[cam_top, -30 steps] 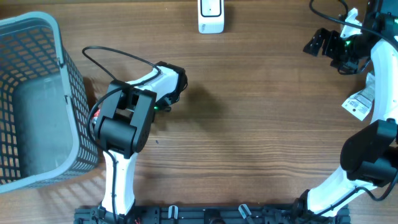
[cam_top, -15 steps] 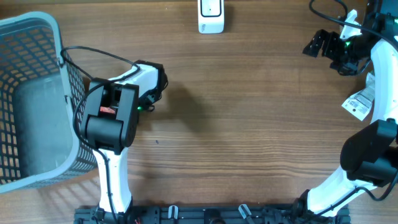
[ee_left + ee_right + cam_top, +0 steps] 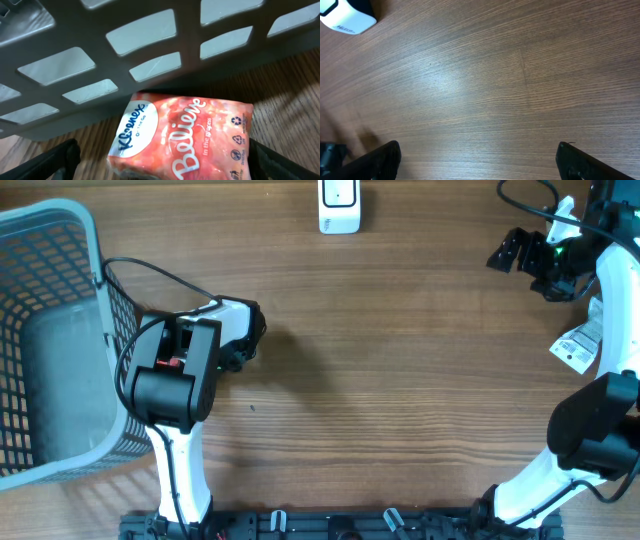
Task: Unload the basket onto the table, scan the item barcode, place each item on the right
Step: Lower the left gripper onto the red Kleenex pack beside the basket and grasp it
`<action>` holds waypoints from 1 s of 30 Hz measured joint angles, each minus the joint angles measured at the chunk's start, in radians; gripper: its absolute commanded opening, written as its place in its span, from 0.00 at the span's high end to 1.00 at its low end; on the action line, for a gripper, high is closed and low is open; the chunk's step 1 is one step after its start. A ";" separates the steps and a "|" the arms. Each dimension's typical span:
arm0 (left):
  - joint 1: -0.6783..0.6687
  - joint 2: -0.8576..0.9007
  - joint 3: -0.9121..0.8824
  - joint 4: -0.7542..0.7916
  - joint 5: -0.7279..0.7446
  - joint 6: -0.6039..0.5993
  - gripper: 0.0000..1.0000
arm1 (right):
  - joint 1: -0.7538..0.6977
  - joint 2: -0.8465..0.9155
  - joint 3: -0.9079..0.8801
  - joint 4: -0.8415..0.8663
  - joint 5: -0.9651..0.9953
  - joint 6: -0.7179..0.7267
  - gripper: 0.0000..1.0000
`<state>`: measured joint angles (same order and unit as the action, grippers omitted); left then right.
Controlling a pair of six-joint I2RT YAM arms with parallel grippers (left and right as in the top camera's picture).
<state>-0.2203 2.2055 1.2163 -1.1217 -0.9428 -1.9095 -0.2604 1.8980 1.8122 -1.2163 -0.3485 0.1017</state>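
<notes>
Leftward to the grey basket [image 3: 100,45] my left gripper [image 3: 165,162] has swung, fingers spread either side of the pink tissue pack [image 3: 185,137] lying on the table [image 3: 485,75] against the basket's wall. My right gripper [image 3: 477,160] hangs wide open over the table's right side, well away from the white scanner [image 3: 345,17].

The tissue pack [image 3: 185,140] is a soft salmon-pink plastic packet. It has a white oval reading "Kleenex" at one end, large white script reading "Believe" across the face, and small white symbols at the other end. It lies flat on the wooden table [image 3: 295,90], printed face up, with its long edge just beside the foot of the grey basket wall [image 3: 188,35], possibly touching it. The scanner [image 3: 339,205], a small white unit, sits at the table's far edge, well apart from the pack.
</notes>
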 measured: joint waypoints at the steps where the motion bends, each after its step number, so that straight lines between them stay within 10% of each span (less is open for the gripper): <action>1: 0.000 0.000 -0.002 0.003 -0.003 -0.001 0.00 | 0.000 0.000 0.000 0.000 0.000 0.000 0.00; 12: 0.016 -0.007 -0.033 0.114 -0.041 -0.013 0.01 | 0.000 0.000 0.000 -0.003 0.000 0.000 0.00; 17: 0.019 -0.010 -0.045 0.171 -0.058 -0.023 0.36 | 0.000 0.000 0.000 -0.003 0.000 0.000 0.00; 30: 0.021 -0.010 -0.039 0.186 -0.046 -0.011 0.52 | 0.000 0.000 0.000 0.005 0.000 0.000 0.00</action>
<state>-0.1997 2.1960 1.1778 -0.9356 -0.9890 -1.9205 -0.2604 1.8980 1.8122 -1.2114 -0.3481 0.1017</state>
